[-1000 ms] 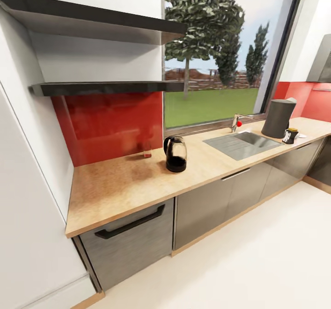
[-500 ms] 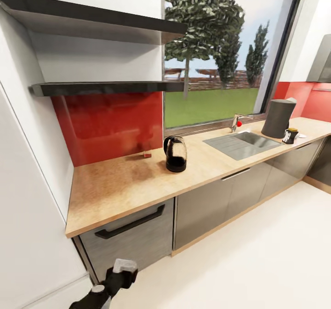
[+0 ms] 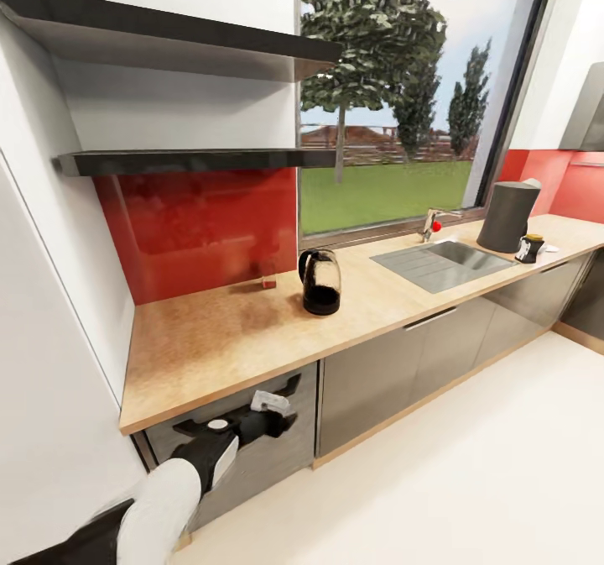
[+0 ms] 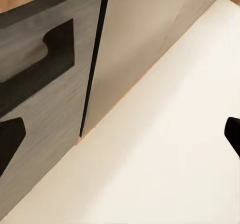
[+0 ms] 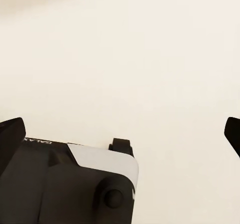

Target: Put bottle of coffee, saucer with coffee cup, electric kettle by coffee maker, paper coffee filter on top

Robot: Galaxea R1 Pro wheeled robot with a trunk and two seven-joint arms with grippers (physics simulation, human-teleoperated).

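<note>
Sunlit through a wide window, the kitchen countertop (image 3: 226,330) ran from a white wall at my left toward the far right, its steel sink (image 3: 442,263) set past the middle, as my head camera saw it. Out on the bare wood, well to the left of the sink, stood the electric kettle (image 3: 320,282). Beyond the sink stood the coffee maker (image 3: 508,215), and just beside it the bottle of coffee (image 3: 529,248) with its yellow cap, something small and white next to that which I could not make out. Above the red backsplash hung the kitchen shelf (image 3: 193,160), a second shelf higher up. My left gripper (image 3: 270,400) was raised in front of the dark drawer (image 3: 231,447) under the counter edge, close by its black handle; from that angle I could not tell how its jaws stood.

My left wrist camera looked at the drawer front (image 4: 42,99), the grey cabinet door (image 4: 150,39) beside it and the pale floor (image 4: 165,154); my two dark fingertips (image 4: 10,141) sat at opposite edges, spread wide with nothing between them.

My right wrist camera showed floor (image 5: 140,59) and part of my own body (image 5: 65,184), with my fingertips (image 5: 10,136) likewise far apart and empty.
</note>
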